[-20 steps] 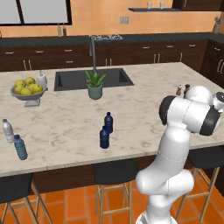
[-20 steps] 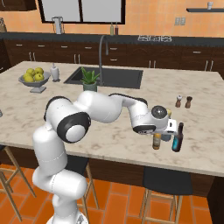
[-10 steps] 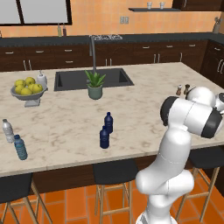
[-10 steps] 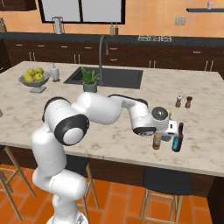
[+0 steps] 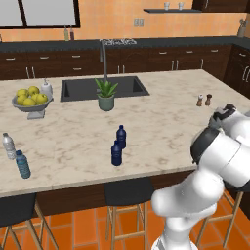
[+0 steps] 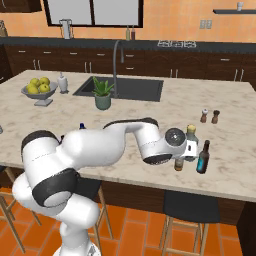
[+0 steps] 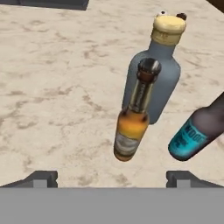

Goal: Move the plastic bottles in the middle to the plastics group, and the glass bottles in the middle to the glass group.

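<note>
The amber glass bottle (image 7: 133, 122) stands upright on the marble counter (image 7: 52, 87), beyond my gripper's (image 7: 112, 179) open fingers and touching neither. Right behind it is the blue-grey flask (image 7: 153, 74) with a yellowish stopper, and the teal dark-necked bottle (image 7: 194, 133) stands beside it. In the right base view my gripper (image 6: 179, 156) hangs over the amber bottle (image 6: 178, 166), by the flask (image 6: 191, 132) and the teal bottle (image 6: 202, 157). Two navy plastic bottles (image 5: 121, 136) (image 5: 116, 153) stand mid-counter. The clear bottle (image 5: 8, 146) and the ribbed teal-blue bottle (image 5: 22, 164) stand at the far left.
Salt and pepper shakers (image 5: 203, 100) stand behind the glass group. A potted plant (image 5: 106, 95) sits in front of the sink (image 5: 78, 89), and a fruit bowl (image 5: 29, 100) and a soap dispenser (image 5: 46, 89) are to its left. Stools (image 5: 127, 193) line the near edge.
My fingers are open short of the amber bottle, which stays standing by the flask. The arm has moved; the other bottles have kept their places.
</note>
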